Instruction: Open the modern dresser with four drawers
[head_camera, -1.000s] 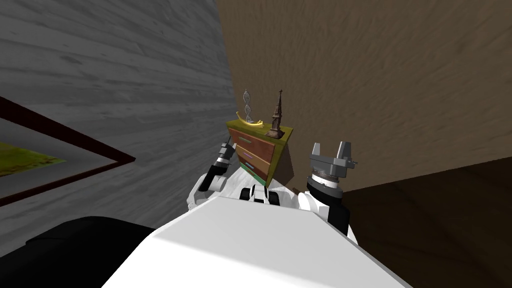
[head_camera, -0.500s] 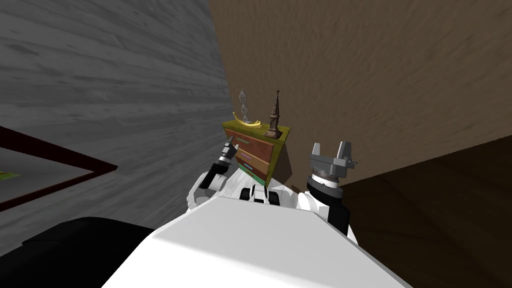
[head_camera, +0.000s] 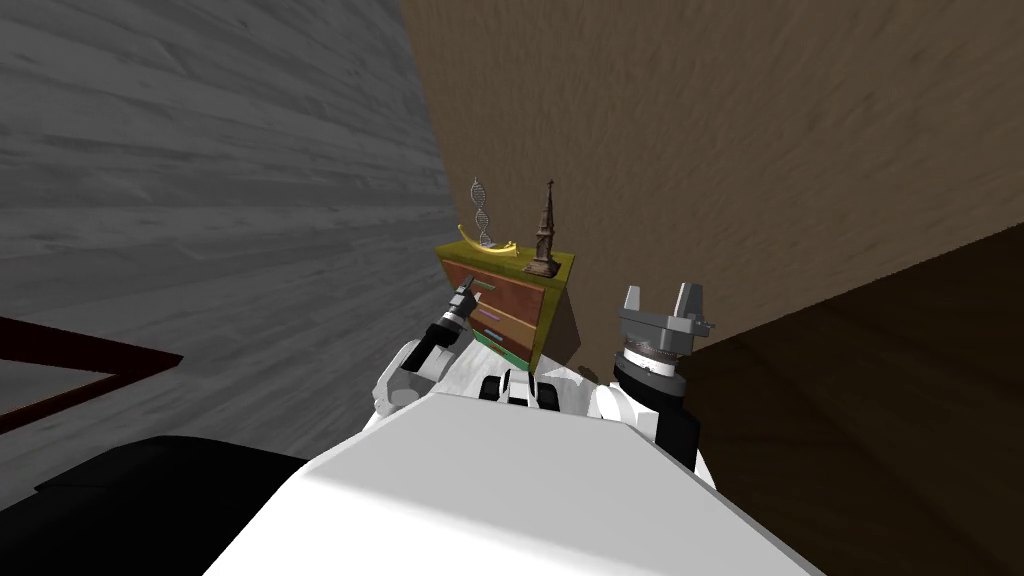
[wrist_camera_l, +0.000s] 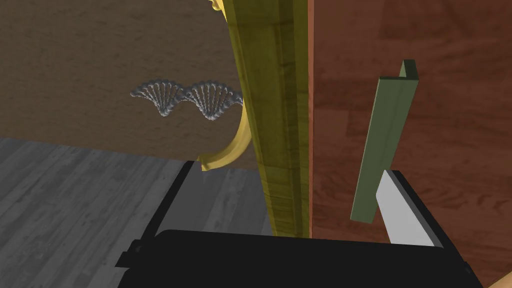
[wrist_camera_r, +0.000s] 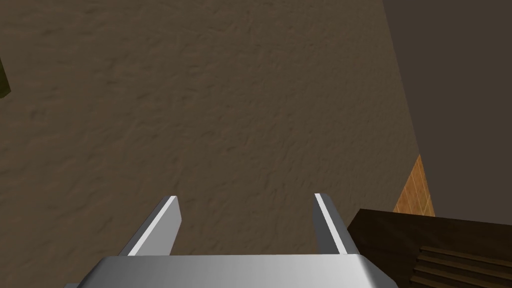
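Observation:
The dresser (head_camera: 515, 310) stands against the brown wall, with an olive-yellow top and red-brown drawer fronts stacked one above the other. My left gripper (head_camera: 467, 292) is open at the top drawer's green bar handle (head_camera: 485, 286). In the left wrist view the left gripper (wrist_camera_l: 287, 169) straddles the dresser's olive front edge (wrist_camera_l: 275, 125). The handle (wrist_camera_l: 385, 145) ends right beside one light finger (wrist_camera_l: 402, 212); I cannot tell whether they touch. My right gripper (head_camera: 660, 300) is raised to the right of the dresser, and the right gripper (wrist_camera_r: 246, 197) is open with nothing in it.
On the dresser top stand a grey helix ornament (head_camera: 482, 212), a gold curved piece (head_camera: 487, 247) and a dark spire (head_camera: 543, 240). Grey plank wall (head_camera: 200, 200) spreads to the left. Dark brown furniture (head_camera: 880, 400) is at the right, and a dark frame edge (head_camera: 90, 365) lies far left.
My view has swung, so the dresser sits a little further left. My left gripper has moved forward from beside the dresser to the top drawer's handle. The right arm has not moved.

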